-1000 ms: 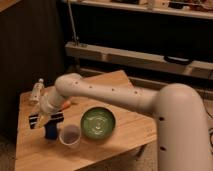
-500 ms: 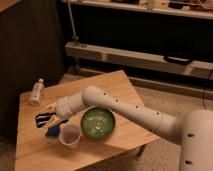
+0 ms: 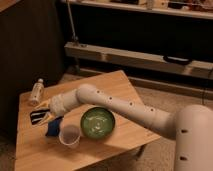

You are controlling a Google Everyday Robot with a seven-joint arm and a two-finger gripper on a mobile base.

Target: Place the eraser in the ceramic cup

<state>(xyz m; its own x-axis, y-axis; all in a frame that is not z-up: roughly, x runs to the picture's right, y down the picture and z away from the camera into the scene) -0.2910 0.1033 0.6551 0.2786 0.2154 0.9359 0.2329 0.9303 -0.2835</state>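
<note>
My gripper (image 3: 45, 121) is at the left side of the wooden table (image 3: 107, 85), well above the top, at the end of the white arm that reaches in from the right. It is shut above the eraser (image 3: 53, 130), a small dark-blue block that lies on the table below the dark fingers. The ceramic cup (image 3: 70, 136), small and pale with a wide rim, stands upright just right of and in front of the eraser, a short gap away.
A green bowl (image 3: 98, 123) sits right of the cup, under the forearm. A clear bottle (image 3: 36, 92) lies at the table's back left. Something orange (image 3: 46, 105) shows behind the wrist. Dark shelving and a low rail stand behind the table.
The forearm has swung back and lower across the table and looks smaller in view. The gripper has shifted slightly, and the blue block has stayed in place.
</note>
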